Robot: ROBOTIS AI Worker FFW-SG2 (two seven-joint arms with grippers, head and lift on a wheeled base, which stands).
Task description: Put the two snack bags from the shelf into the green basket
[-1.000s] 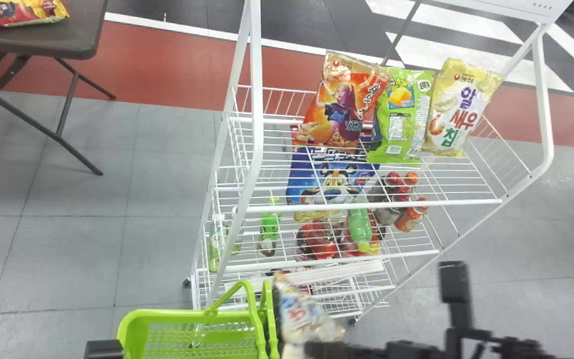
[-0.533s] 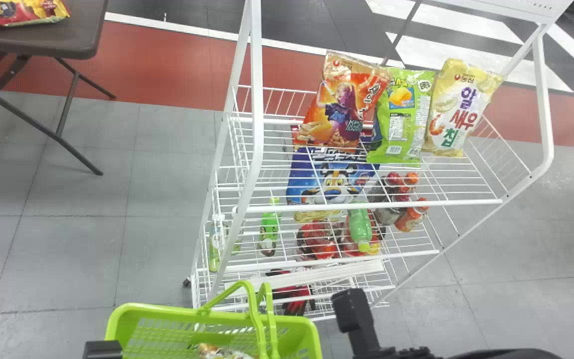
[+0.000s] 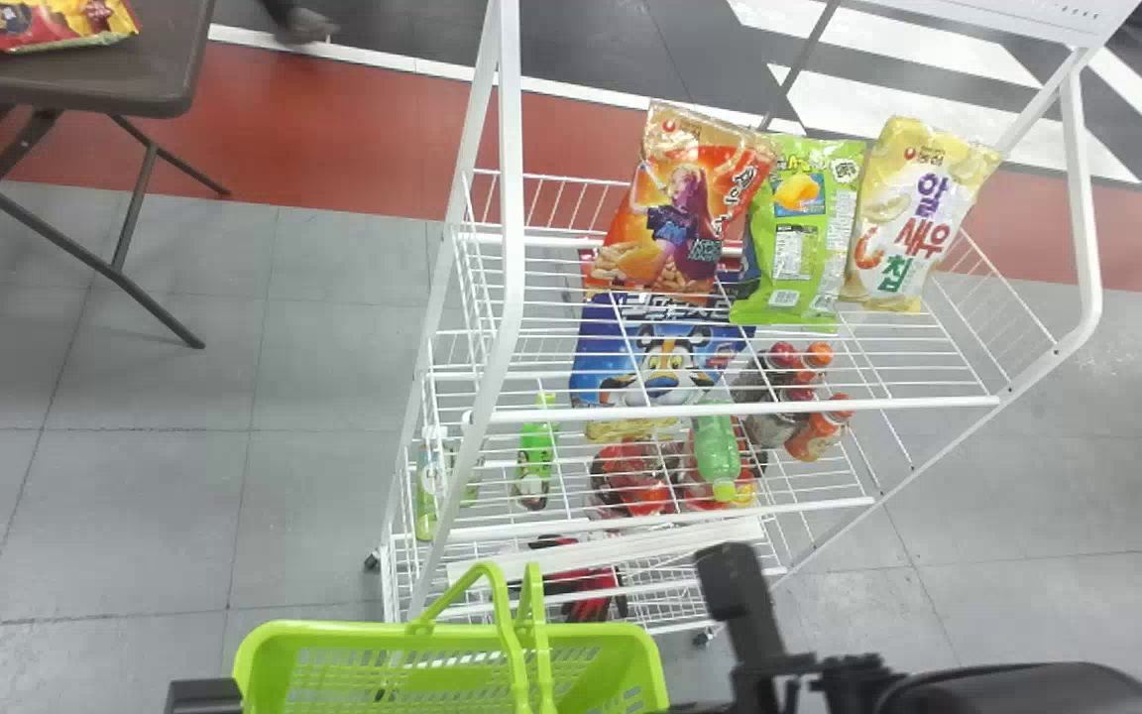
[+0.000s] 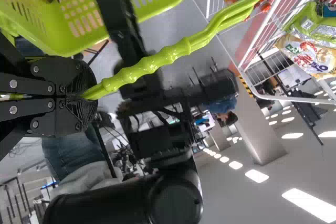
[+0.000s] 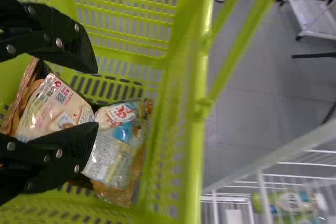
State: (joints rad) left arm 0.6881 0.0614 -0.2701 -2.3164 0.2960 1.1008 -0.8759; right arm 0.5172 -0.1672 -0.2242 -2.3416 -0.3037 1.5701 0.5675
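Green basket (image 3: pixel 333 633) has slid a bit right at the bottom of the frame, left gripper (image 4: pixel 86 97) closed on its handles (image 4: pixel 149 65). Right gripper (image 5: pixel 96 98) is open and empty over two snack bags (image 5: pixel 63 109) inside, probably light and crinkly, best pinched softly by a sealed edge

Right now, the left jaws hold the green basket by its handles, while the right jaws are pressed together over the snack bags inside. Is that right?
Not quite: the right wrist view shows the right jaws standing apart over the snack bags inside. The rest is right: the left jaws hold the green basket by its handles.
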